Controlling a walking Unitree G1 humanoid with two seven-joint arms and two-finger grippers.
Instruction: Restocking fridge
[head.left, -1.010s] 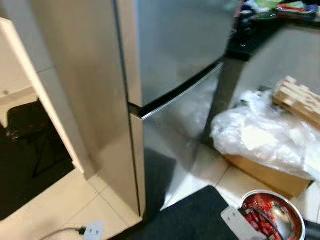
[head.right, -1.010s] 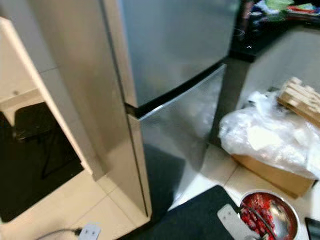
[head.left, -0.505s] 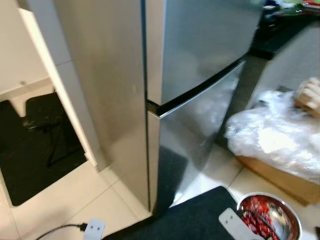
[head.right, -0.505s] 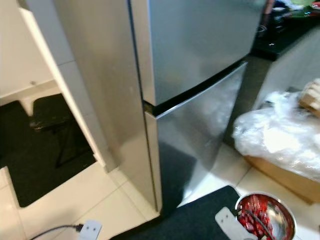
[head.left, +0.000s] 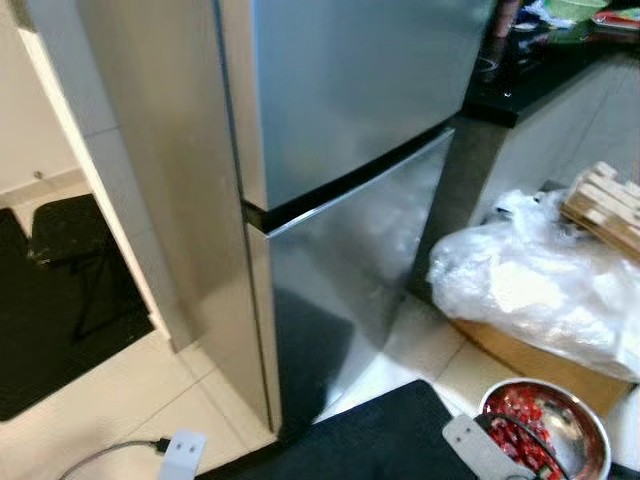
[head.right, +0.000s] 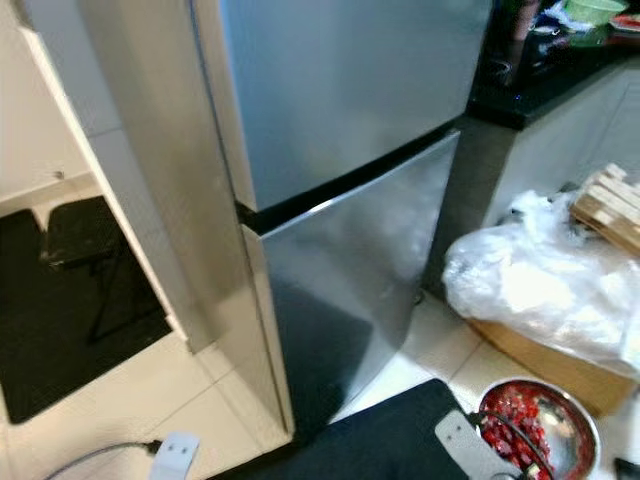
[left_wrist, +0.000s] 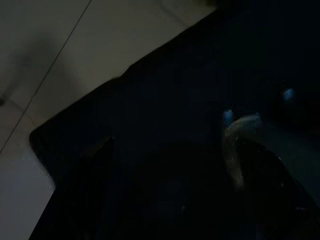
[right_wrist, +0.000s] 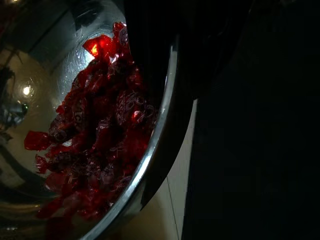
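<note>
**A:** Start at the fingers. What is the right gripper (head.left: 515, 450) doing?

**B:** You have it pinched on the rim of the steel bowl (head.left: 590, 430), at the lower right of the left eye view. In the right wrist view one black finger (right_wrist: 150, 55) comes down inside the bowl's wall and the other runs outside it, so the rim is clamped between them. The bowl is full of red wrapped pieces (right_wrist: 100, 145) (sweets or chillies, I can't tell which).

**A:** And the left gripper?

**B:** Its wrist view is very dark. You can make out a dark mat (left_wrist: 165, 125) and a pale tiled floor (left_wrist: 80, 45) at the upper left of that frame. Whether those fingers are spread or pressed together, I cannot tell.

**A:** Where is the fridge?

**B:** The fridge (head.left: 340, 110) fills the upper middle of the left eye view, silver, with both doors closed; a black seam divides the upper door from the lower door (head.left: 340, 270). The bowl is well apart from it, low at the frame's edge, beside the black mat (head.left: 370, 440).

**A:** So how far along are you?

**B:** Early, by my reading. You hold the goods, but no door is open yet and nothing has gone inside. Opening a door (likely a job for the left arm) and placing the bowl on a shelf are both left.

**A:** Anything nearby?

**B:** A plastic-covered cardboard box (head.left: 530, 290) at the right, and a white part of your own left arm, with a cable, at the lower left.
</note>
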